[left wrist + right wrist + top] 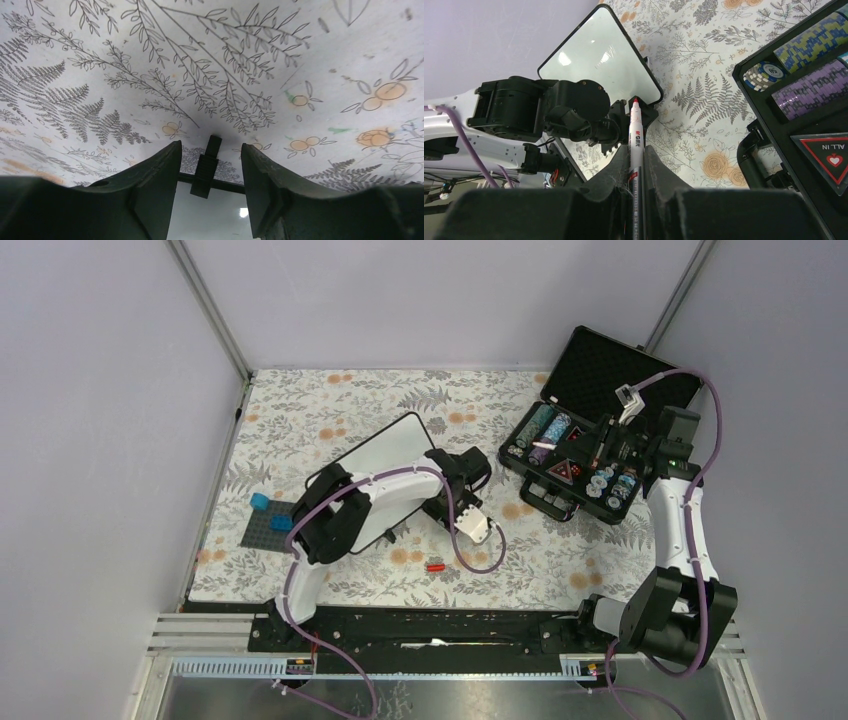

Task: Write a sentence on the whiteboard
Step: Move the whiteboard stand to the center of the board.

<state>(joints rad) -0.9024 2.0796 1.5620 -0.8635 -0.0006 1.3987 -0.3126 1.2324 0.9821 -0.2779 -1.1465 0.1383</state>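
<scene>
Whiteboard (210, 217), flat, white, black-rimmed, likely light, stiff, slippery: grip the rim lying between the spread left claw (211, 148); right claw (636, 156) pinches red-tipped white marker (636, 135).

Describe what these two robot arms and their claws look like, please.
The left arm and right arm have white links between chunky black joints, each trailed by a looping purple cable. The left claw and right claw have two thick, dark, wedge-shaped fingers.

Whiteboard (594, 60) glossy, smooth; floral cloth (250, 50) matt; marker (636, 145) plastic, shiny.
</scene>
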